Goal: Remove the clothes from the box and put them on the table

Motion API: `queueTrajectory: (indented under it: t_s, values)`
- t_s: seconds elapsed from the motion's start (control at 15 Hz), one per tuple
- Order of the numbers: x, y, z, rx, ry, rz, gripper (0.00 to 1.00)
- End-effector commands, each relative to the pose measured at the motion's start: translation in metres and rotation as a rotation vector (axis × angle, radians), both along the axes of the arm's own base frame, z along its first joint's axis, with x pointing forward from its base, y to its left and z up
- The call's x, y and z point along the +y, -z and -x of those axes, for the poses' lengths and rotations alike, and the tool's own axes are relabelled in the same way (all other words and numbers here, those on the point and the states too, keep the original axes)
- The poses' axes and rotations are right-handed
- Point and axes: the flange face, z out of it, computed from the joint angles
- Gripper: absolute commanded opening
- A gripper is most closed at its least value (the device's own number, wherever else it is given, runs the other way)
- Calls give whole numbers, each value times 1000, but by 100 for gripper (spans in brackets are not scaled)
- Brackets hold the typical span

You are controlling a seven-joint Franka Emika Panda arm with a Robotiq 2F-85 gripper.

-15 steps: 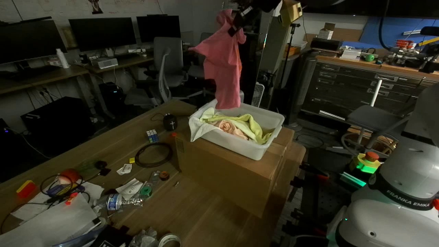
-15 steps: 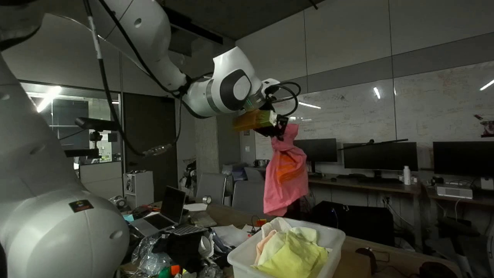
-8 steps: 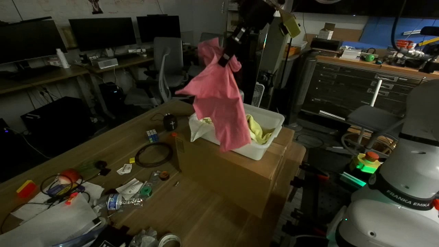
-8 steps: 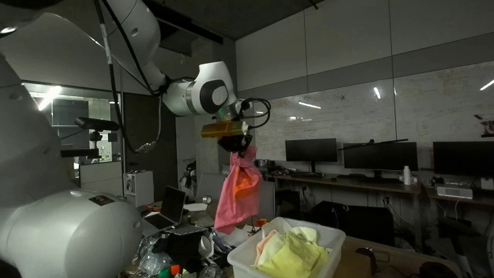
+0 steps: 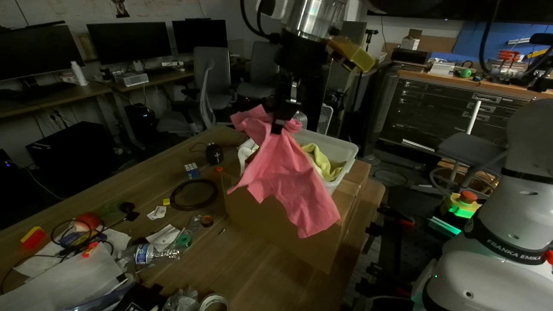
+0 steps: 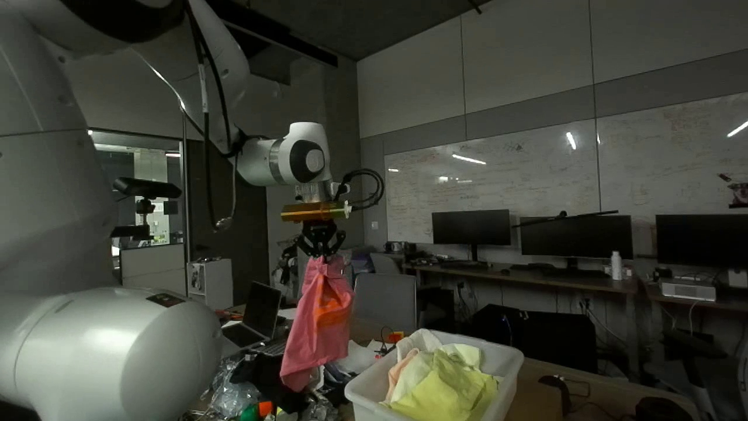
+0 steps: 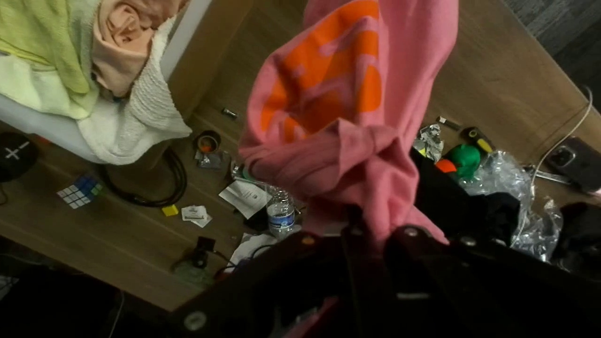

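In an exterior view, the black two-fingered tool (image 6: 325, 256) stands just left of the frame's centre, its fingers clamped together on the gathered top of a pink cloth garment with an orange print (image 6: 318, 333). The garment hangs below the tool, left of a translucent white plastic bin (image 6: 371, 393) in the lower part of the frame; in the wrist view it fills the upper middle (there the print is turned toward the camera). The bin holds a bright yellow cloth (image 6: 450, 386), and the wrist view, with the bin at its upper left, also shows a peach cloth (image 7: 124, 56) and a white textured cloth (image 7: 141, 112) draped over the rim. In an exterior view the bin rests on a brown cardboard box (image 5: 259, 229) near the centre, and that box stands on a brown wooden surface (image 5: 242, 276); the garment hides part of bin and box. Left of the cardboard box lie a multicoloured puzzle cube (image 5: 192, 171) and, beside it, a black rounded object with white marks (image 5: 214, 153), while a clear plastic bottle with a blue label (image 5: 144, 255) lies on its side at lower left.
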Motion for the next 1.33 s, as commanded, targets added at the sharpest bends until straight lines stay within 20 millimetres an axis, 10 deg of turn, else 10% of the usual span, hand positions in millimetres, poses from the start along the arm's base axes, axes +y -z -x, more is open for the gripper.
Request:
queueTrajectory:
  t_s: [0.0,0.47,0.53,1.0,1.27]
  values:
    - [23,1,-26,5,-77,5,2]
    - [33,1,-53,-101,105,-267,2]
    - [32,5,-55,-92,102,-253,33]
    - [15,38,-61,5,62,-91,77]
    - [-31,63,-67,87,146,-22,100]
